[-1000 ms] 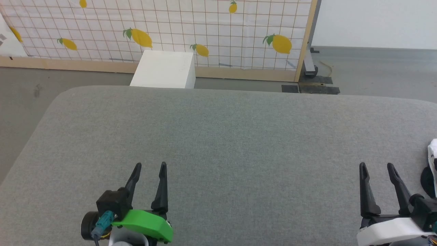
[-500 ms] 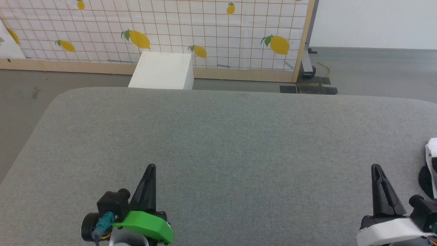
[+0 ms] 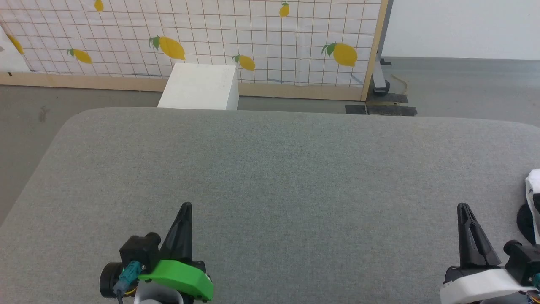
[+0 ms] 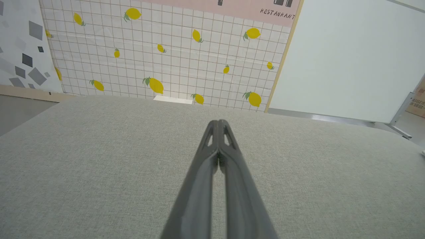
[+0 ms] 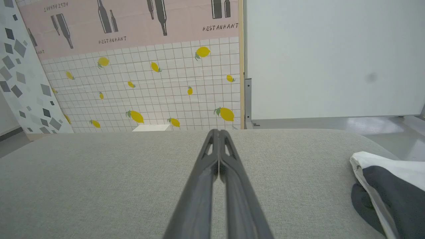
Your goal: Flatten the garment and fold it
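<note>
A grey fabric-covered worktop (image 3: 270, 177) with rounded corners spreads across the head view, and most of its surface is bare. The garment (image 3: 534, 185), a soft white shirt with black sleeves, lies bunched at the worktop's far right edge, at about 4 o'clock in the head view. In the right wrist view the garment (image 5: 391, 189) sits at 4 o'clock, a white fold over dark cloth, resting on the worktop (image 5: 99, 179) and cut off by that view's edge. The left gripper (image 3: 185, 209), with a green plastic cover (image 3: 181, 278) on its wrist, hovers at 7 o'clock in the head view. Its two long dark fingers are pressed together with nothing between them, pointing toward 12 o'clock. The left wrist view shows the left gripper (image 4: 218, 123) the same way, tips touching above the bare worktop (image 4: 83, 159). The right gripper (image 3: 463, 207), with a white plastic cover (image 3: 476, 285) on its wrist, is at 5 o'clock in the head view. Its fingers are likewise closed on nothing, near the garment but apart from it. In the right wrist view the right gripper (image 5: 216, 132) points to 12 o'clock, its fingertips meeting. Beyond the worktop, at 11 o'clock in the head view, a white rectangular box (image 3: 198, 86) stands on the grey floor (image 3: 25, 118) before a lemon-printed grid wall panel (image 3: 253, 38).
</note>
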Tool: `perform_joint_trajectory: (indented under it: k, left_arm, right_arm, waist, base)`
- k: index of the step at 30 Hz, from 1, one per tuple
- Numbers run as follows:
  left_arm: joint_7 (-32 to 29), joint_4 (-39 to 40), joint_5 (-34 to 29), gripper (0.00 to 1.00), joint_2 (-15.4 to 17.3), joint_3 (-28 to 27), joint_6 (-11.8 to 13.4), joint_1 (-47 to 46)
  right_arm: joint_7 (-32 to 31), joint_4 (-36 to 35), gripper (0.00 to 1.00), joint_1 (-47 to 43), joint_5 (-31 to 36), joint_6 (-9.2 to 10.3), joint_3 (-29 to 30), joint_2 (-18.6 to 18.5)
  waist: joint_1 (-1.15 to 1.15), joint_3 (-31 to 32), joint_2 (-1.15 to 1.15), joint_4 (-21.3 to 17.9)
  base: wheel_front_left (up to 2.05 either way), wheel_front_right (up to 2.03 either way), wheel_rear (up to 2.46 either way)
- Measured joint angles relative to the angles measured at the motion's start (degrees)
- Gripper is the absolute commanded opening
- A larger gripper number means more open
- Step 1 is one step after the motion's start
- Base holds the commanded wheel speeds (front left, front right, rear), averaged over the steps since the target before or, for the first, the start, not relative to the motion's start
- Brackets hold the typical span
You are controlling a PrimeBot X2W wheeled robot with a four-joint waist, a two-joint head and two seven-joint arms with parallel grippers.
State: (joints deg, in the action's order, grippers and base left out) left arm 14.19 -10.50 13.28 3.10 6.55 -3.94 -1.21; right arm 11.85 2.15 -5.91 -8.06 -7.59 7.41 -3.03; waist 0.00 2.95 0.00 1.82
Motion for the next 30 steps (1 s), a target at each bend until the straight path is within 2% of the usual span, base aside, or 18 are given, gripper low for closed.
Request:
perform_joint_trajectory:
  k: [30]
  left_arm:
    - [-3.52,2.48,-2.97,0.0,0.0,-1.57,0.74,0.0]
  right_arm:
    - [-2.86,-0.35,0.0,0.71,1.59,0.0,-1.8,0.0]
  waist:
    - [0.0,-0.74,0.0,-0.45]
  base:
    - [0.0,0.0,0.0]
